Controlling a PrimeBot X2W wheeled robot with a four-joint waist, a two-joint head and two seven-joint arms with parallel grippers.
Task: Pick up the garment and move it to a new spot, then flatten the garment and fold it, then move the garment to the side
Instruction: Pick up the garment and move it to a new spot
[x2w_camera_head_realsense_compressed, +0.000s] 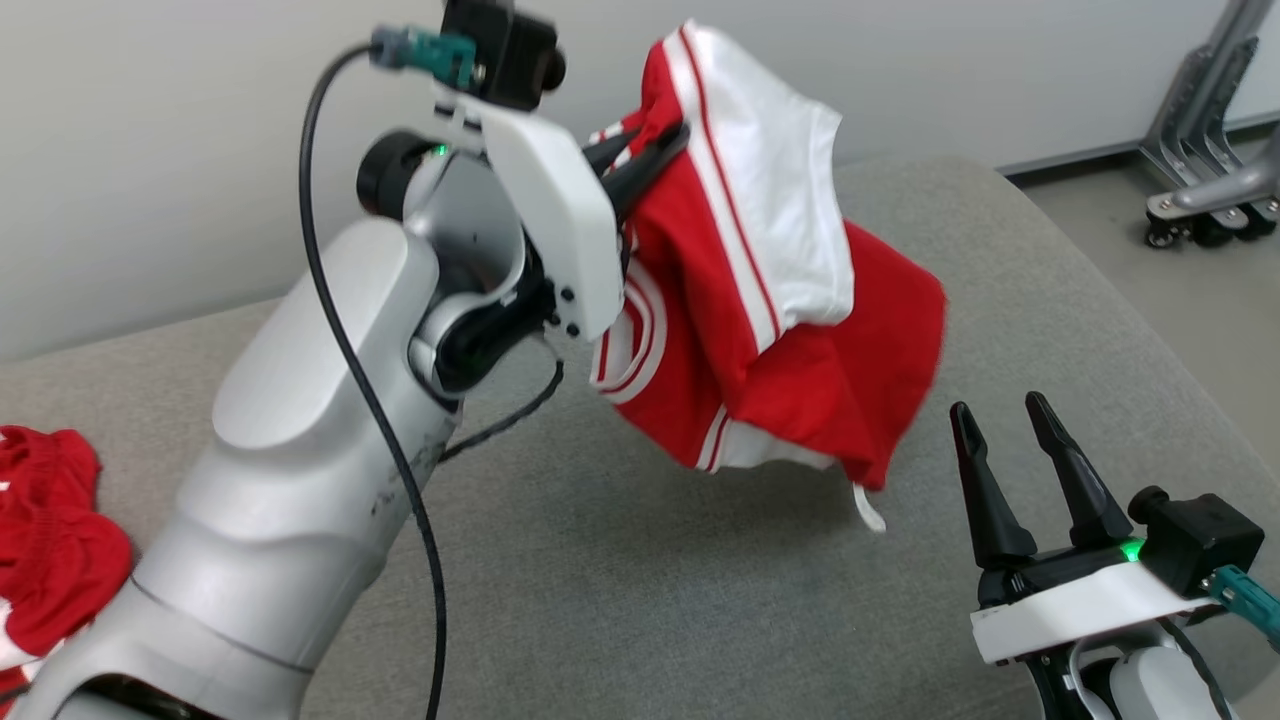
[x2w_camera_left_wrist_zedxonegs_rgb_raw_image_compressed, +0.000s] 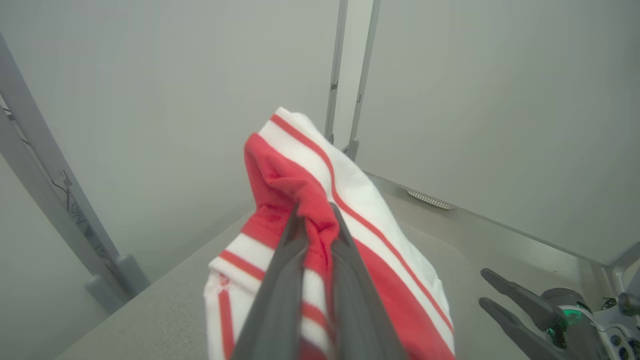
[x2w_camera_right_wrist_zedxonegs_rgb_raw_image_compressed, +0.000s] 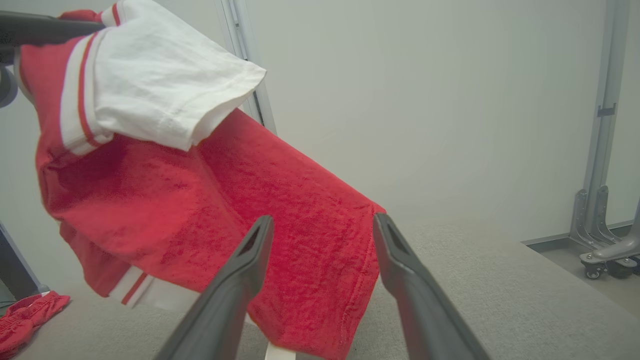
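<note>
A red garment (x2w_camera_head_realsense_compressed: 790, 330) with white panels and red stripes hangs in the air above the grey cushioned surface (x2w_camera_head_realsense_compressed: 620, 570), bunched and swinging. My left gripper (x2w_camera_head_realsense_compressed: 655, 150) is raised at the upper middle and shut on the garment's (x2w_camera_left_wrist_zedxonegs_rgb_raw_image_compressed: 320, 200) upper fold, its fingers (x2w_camera_left_wrist_zedxonegs_rgb_raw_image_compressed: 280, 295) pinching red fabric. At the lower right, my right gripper (x2w_camera_head_realsense_compressed: 1000, 415) stands open, just below and right of the garment's hanging hem. In the right wrist view the red cloth (x2w_camera_right_wrist_zedxonegs_rgb_raw_image_compressed: 250, 210) hangs just beyond the open gripper (x2w_camera_right_wrist_zedxonegs_rgb_raw_image_compressed: 322, 225).
Another red garment (x2w_camera_head_realsense_compressed: 45, 540) lies crumpled at the surface's left edge. A grey metal stand on castors (x2w_camera_head_realsense_compressed: 1210, 190) sits on the floor at the far right. A pale wall runs behind the surface.
</note>
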